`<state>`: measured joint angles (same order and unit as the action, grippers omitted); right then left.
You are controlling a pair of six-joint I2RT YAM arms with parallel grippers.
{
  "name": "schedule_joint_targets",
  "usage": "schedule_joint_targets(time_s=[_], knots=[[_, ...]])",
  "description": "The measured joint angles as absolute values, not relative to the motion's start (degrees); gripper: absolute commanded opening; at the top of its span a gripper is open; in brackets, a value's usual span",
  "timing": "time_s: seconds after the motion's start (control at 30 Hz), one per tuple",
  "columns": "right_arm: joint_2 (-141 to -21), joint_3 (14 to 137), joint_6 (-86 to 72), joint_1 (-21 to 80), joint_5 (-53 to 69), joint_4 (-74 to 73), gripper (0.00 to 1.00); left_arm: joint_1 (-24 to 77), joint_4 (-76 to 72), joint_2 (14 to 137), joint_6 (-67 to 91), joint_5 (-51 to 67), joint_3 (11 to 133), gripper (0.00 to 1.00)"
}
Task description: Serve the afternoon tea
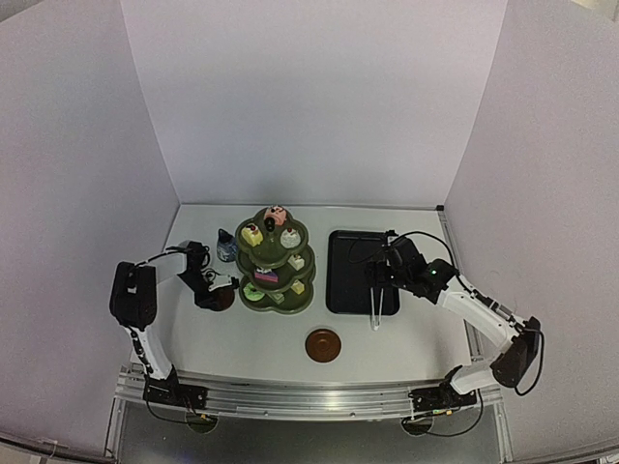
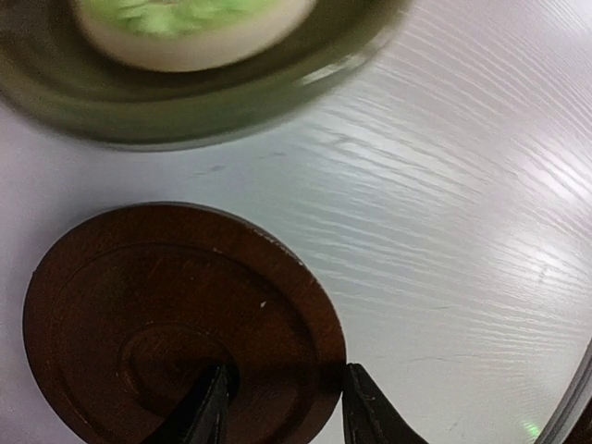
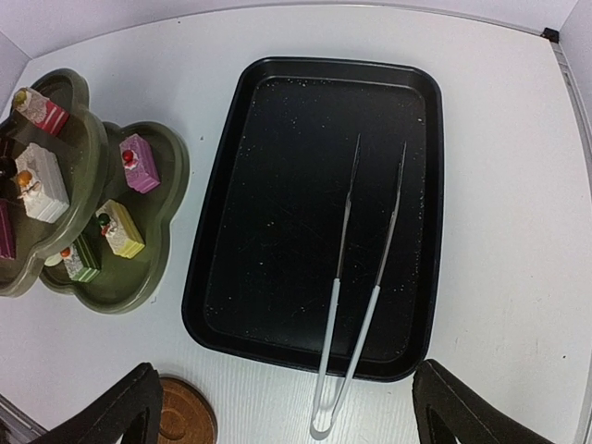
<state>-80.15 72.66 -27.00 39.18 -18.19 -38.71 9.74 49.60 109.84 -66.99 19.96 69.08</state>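
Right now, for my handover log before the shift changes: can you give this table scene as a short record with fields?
left gripper: fingers astride the rim of a brown coaster beside the stand; grip unclear
right gripper: open, above the black tray
tongs: lying in the tray, looped end over its near rim
second coaster: free, in front of the stand
cakes: on the stand's tiers

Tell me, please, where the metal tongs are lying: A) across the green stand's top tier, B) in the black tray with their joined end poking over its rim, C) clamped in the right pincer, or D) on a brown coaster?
B: the right wrist view shows the tongs lying in the black tray, joined end past its near rim, while the right pincer hangs open, holding nothing.
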Motion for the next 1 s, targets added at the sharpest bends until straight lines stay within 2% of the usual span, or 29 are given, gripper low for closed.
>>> schedule_joint_targets(time_s=[0.17, 0.37, 0.73, 1.0], knots=[[-79.8, 72.7, -27.1, 39.2, -18.2, -38.7, 0.91, 14.6, 50.7, 102.2, -67.8, 19.4, 58.8, 0.41], [-78.1, 72.6, -27.6, 39.2, -18.2, -38.7, 0.91, 28.5, 51.5, 95.3, -63.8, 20.3, 50.2, 0.43], [-75.7, 72.2, -28.7, 39.2, -18.1, -38.7, 0.91, 45.6, 49.8, 101.1, -48.9, 22.1, 57.0, 0.45], [-73.5, 70.9, -29.0, 39.2, -18.2, -38.7, 0.91, 47.9, 48.9, 103.2, -46.4, 21.6, 60.0, 0.48]])
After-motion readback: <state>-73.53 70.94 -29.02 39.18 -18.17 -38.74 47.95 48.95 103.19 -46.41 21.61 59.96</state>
